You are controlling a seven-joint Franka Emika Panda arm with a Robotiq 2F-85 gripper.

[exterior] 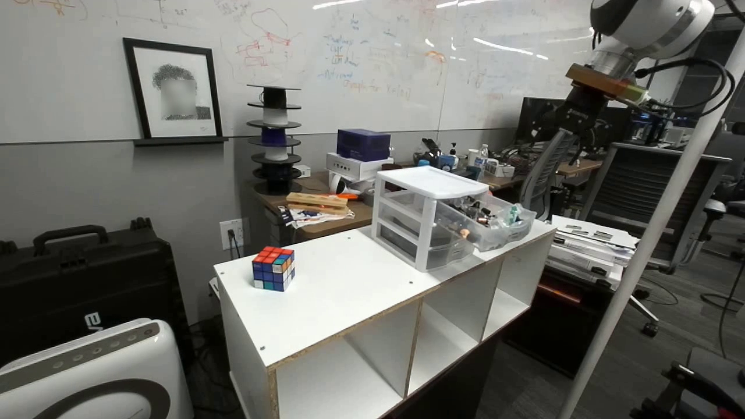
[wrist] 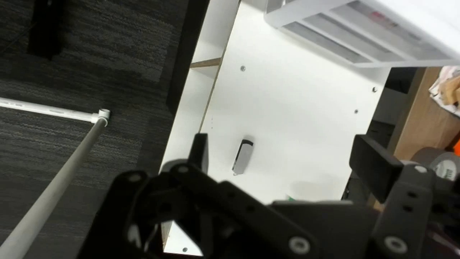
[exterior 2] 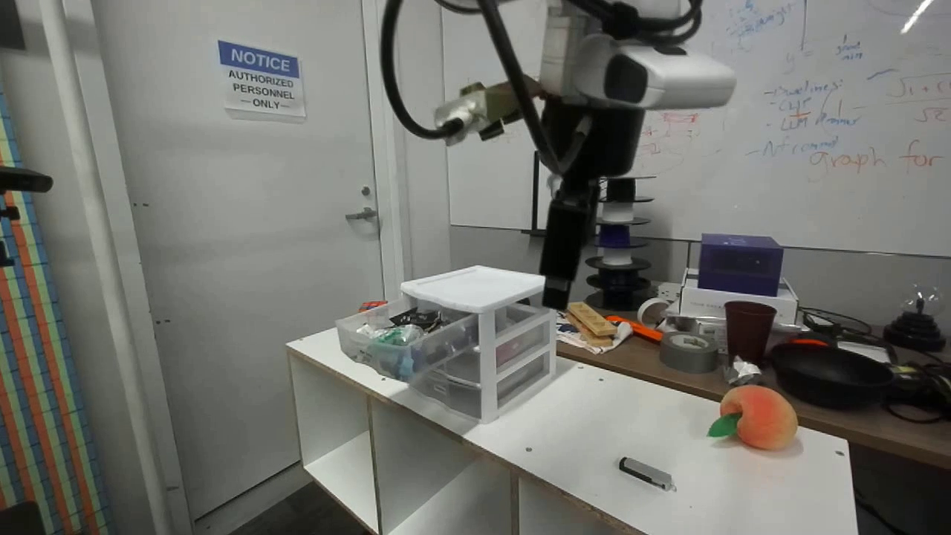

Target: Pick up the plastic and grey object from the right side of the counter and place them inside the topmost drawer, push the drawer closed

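A grey stick-like object with a black end [exterior 2: 646,473] lies flat on the bare white counter [exterior 2: 572,416]; the wrist view has the grey object [wrist: 245,157] below the jaws, nearer the left finger. My gripper [wrist: 287,154] is open, its black fingers wide apart with nothing between them. In an exterior view its fingertips [exterior 2: 557,292] hang beside the drawer unit's white top [exterior 2: 475,287]. The topmost drawer [exterior 2: 355,346] is pulled far out and holds whitish clear plastic [exterior 2: 405,334] among dark and green items; the drawer [exterior: 527,224] shows open too in an exterior view.
A peach [exterior 2: 761,417] with a green leaf rests close to the grey object; my gripper hides most of it in the wrist view. A Rubik's cube [exterior: 273,269] sits across the drawer unit. A pale pole [exterior: 634,267] stands before the counter, and a cluttered desk [exterior 2: 691,379] behind it.
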